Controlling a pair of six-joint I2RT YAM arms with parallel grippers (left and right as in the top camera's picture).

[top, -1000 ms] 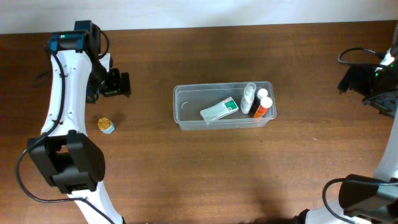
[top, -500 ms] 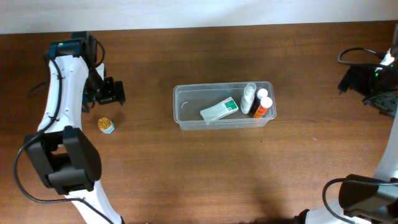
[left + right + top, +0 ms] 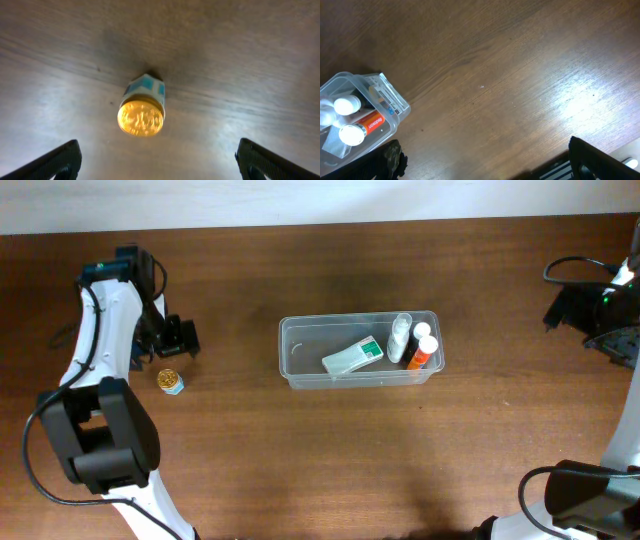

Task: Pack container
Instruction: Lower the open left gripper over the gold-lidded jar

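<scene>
Packing nearly complete. The container, mid-table, holds a box, a clear bottle and an orange tube. One gold-capped jar lies outside at its 9 o'clock. My left gripper hovers over the jar, jaws spread. My right gripper, equally spread, waits at 3 o'clock.

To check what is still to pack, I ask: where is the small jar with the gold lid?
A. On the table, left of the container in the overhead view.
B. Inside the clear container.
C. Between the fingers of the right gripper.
A: the jar sits on the bare table, well apart from the container.
</scene>
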